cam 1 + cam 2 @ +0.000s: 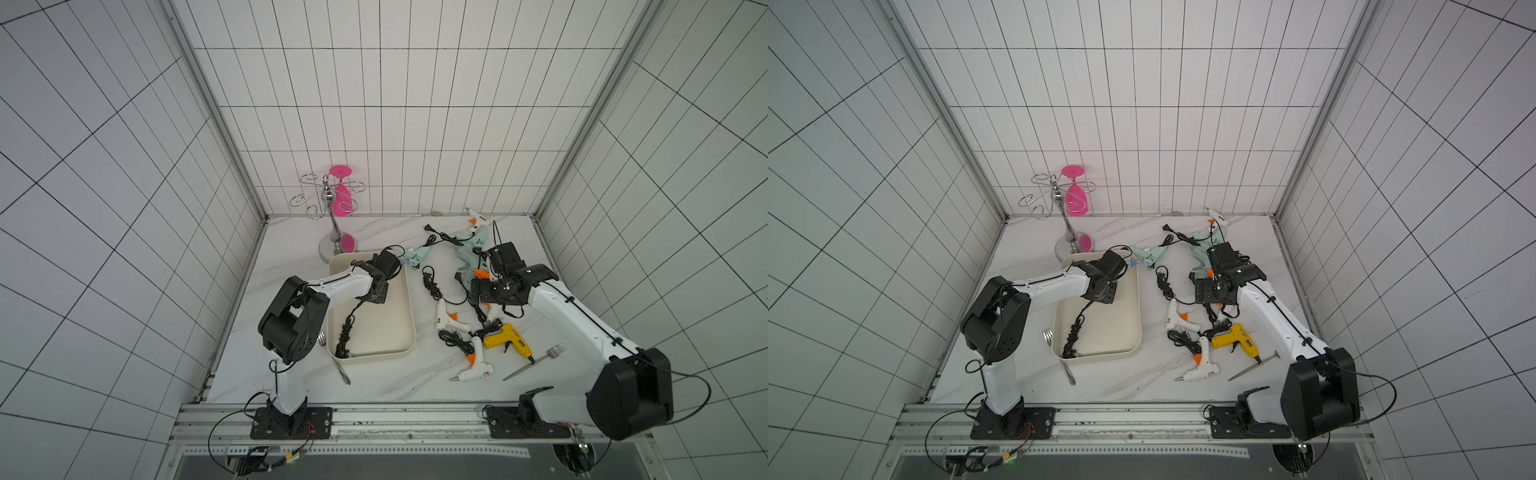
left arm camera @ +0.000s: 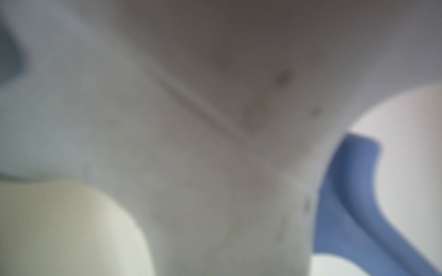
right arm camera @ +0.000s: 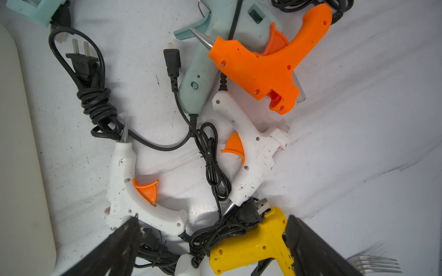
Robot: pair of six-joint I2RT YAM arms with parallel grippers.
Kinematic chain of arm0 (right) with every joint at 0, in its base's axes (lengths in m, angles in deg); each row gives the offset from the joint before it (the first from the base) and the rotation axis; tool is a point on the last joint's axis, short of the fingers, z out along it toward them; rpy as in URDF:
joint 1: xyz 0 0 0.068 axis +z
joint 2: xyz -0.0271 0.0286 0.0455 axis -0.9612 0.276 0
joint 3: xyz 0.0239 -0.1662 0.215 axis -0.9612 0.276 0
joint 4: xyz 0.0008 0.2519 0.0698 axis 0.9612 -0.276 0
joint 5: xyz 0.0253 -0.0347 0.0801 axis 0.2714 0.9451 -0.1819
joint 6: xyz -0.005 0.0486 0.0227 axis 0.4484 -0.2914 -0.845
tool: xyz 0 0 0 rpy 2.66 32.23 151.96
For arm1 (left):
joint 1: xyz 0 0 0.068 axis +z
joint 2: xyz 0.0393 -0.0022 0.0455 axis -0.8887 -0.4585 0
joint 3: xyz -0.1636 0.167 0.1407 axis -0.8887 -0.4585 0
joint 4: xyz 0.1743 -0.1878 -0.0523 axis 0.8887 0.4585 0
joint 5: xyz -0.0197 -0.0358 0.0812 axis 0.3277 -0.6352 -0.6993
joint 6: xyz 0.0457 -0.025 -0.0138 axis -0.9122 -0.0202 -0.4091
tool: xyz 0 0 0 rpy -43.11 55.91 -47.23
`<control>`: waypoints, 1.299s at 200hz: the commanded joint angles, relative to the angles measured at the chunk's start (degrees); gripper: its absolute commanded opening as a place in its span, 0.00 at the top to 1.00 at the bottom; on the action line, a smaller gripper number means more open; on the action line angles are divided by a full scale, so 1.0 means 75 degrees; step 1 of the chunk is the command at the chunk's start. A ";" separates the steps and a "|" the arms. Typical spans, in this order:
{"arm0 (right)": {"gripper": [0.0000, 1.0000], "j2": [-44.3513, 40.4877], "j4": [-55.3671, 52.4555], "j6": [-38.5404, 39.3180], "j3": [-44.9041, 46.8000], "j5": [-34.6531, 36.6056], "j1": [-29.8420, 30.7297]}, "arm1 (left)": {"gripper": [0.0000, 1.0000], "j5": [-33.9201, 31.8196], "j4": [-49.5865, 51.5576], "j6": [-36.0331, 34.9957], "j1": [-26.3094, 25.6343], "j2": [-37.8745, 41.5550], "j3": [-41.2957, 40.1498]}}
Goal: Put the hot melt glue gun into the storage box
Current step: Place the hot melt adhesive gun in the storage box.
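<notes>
Hot melt glue gun (image 2: pixel 215 167): pale grey-white body, blue trigger (image 2: pixel 346 191), blurred in the left wrist view. It is clenched in the left fingers (image 1: pixel 375 296) at the 12 o'clock end of the storage box (image 1: pixel 386 332), a cream shallow tray. Its black cord (image 1: pixel 345 332) is trailed inside the box toward 6 o'clock. The right fingers (image 3: pixel 311 246) are spread wide, nothing gripped, above the pile of other glue guns (image 1: pixel 505 338) on the worktop (image 1: pixel 374 382), at 3 o'clock of the box.

Cream storage box (image 1: pixel 382 324), white-and-blue glue gun (image 2: pixel 215 167), orange glue gun (image 3: pixel 258 69), yellow glue gun (image 1: pixel 505 338)
</notes>
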 commanded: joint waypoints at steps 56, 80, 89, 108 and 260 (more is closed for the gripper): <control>0.03 0.0145 -0.0449 -0.0173 0.0107 -0.0076 -0.0317 | 1.00 -0.0639 0.0500 0.0282 0.0391 -0.0497 -0.0028; 0.03 0.0074 -0.0446 -0.0227 0.0134 -0.0087 -0.0340 | 1.00 -0.0822 0.0496 0.0349 0.0345 -0.0076 -0.0339; 0.03 0.0051 -0.0428 -0.0250 0.0137 -0.0088 -0.0340 | 1.00 -0.0861 0.0380 0.0325 0.0365 -0.0010 -0.0468; 0.03 0.0108 -0.0413 -0.0250 0.0144 -0.0097 -0.0338 | 1.00 -0.0683 0.0332 0.0371 0.0478 -0.0269 -0.0466; 0.02 0.0331 -0.0508 -0.0297 0.0060 -0.0335 -0.0554 | 0.32 0.0228 0.0736 0.0781 0.0438 -0.0408 -0.0182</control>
